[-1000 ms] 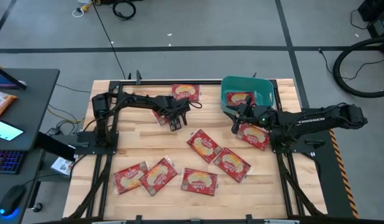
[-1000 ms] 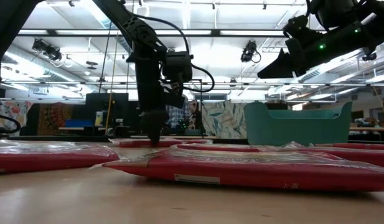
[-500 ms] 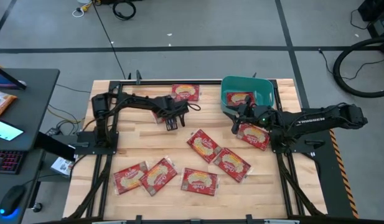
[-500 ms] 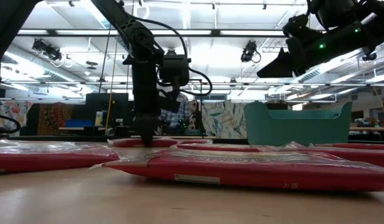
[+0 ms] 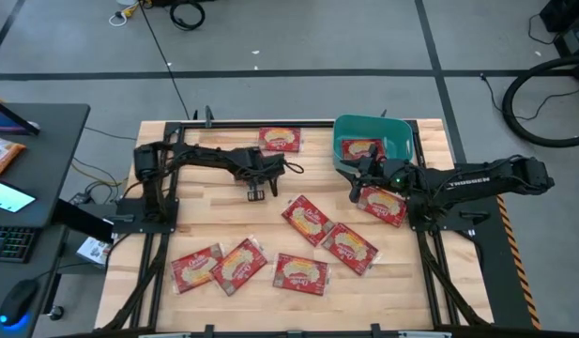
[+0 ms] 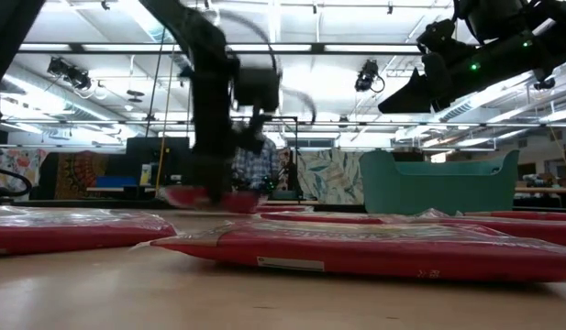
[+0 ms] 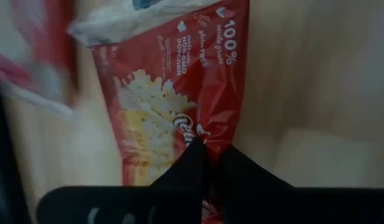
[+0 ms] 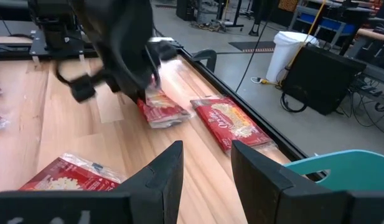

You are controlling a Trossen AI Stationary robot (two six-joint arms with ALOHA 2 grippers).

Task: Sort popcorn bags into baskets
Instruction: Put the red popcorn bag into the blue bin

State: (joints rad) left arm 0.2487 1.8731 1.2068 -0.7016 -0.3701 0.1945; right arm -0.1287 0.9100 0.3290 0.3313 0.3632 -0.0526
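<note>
Risk of the bag [image 7: 173, 118] slipping free on the way to the basket [image 5: 372, 139]: held only by a pinch of wrapper at one edge, likely to swing or tear loose in a fast move. Risk too of dragging it over the counter [image 5: 205, 221] and nudging the bag [image 5: 280, 139] lying near the far edge. Long carry across to the basket on the right side, past the waiting arm, so some chance of a bump there.

Left pincer [image 7: 207, 155] closed tight on the edge of that red bag, fingers nearly together with the wrapper crumpled between them, as seen in the left wrist view. From above, left pincer [image 5: 254, 186] low over the counter in the upper middle, the held bag mostly hidden beneath it.

Right pincer [image 8: 207, 163] parted, holding nothing, hanging just beside the basket's near rim and above another bag [image 5: 383, 205].

One bag [image 5: 361, 147] already in the basket. Seven more loose on the counter: two in the middle [image 5: 308, 219], [image 5: 349, 246], three along the near edge [image 5: 195, 268], [image 5: 238, 266], [image 5: 300, 273].
</note>
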